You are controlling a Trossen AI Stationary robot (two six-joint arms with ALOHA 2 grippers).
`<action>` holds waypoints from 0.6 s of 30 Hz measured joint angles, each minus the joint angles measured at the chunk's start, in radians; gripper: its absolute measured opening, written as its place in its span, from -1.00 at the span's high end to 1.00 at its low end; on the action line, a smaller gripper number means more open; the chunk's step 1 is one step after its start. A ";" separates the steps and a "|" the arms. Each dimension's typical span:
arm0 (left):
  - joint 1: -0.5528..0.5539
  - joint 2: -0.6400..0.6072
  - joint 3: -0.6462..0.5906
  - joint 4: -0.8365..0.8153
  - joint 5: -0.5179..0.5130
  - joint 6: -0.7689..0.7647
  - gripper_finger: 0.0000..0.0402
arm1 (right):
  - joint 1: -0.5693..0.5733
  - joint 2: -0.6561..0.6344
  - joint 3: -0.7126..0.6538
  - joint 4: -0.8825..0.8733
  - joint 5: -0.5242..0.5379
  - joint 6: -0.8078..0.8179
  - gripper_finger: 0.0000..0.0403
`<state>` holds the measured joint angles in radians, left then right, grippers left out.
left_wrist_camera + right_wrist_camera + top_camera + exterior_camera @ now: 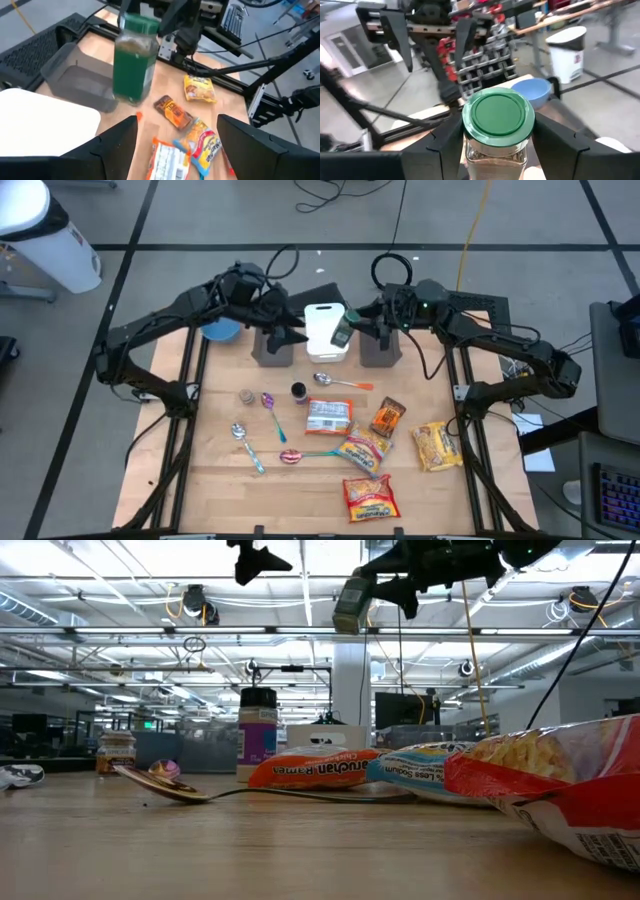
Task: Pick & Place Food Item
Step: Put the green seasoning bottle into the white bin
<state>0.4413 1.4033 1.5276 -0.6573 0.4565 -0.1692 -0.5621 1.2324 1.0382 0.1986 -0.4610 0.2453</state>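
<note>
Green-lidded clear glass jar [342, 332], its label dark green, hangs in my right pincer [496, 137], whose two dark fingers close on its sides just under the lid. It is held in the air above the far middle of the wooden worktop [215, 480], over the edge of the white rectangular container [322, 330] and beside the grey bin [378, 348]. In the right wrist view the lid is a smooth round green disc with a raised rim, and the glass below it looks clear with pale contents showing through. In the left wrist view the jar stands upright, its body covered with green and a paler band near the neck.

My left pincer [177, 145] is spread open and empty, raised in the air facing the jar from the other side of the white container; nothing lies between its fingers.

Behind the left arm sits a blue bowl [221, 330]. Food packets lie on the near worktop: an orange ramen packet [312, 769], on which I read "Ramen", and a white-and-blue packet [420, 768] marked "Less Sodium". A red-and-yellow noodle bag [570, 785] lies closest to the low camera. A metal spoon [165, 785] rests in front of them.
</note>
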 joint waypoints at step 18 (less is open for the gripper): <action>0.093 0.001 -0.216 0.398 0.202 -0.114 -0.22 | -0.047 0.001 0.218 -0.311 0.106 -0.157 0.04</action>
<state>0.5343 1.4044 1.3115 -0.2593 0.6584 -0.2835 -0.6086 1.2331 1.2563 -0.1123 -0.3554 0.0887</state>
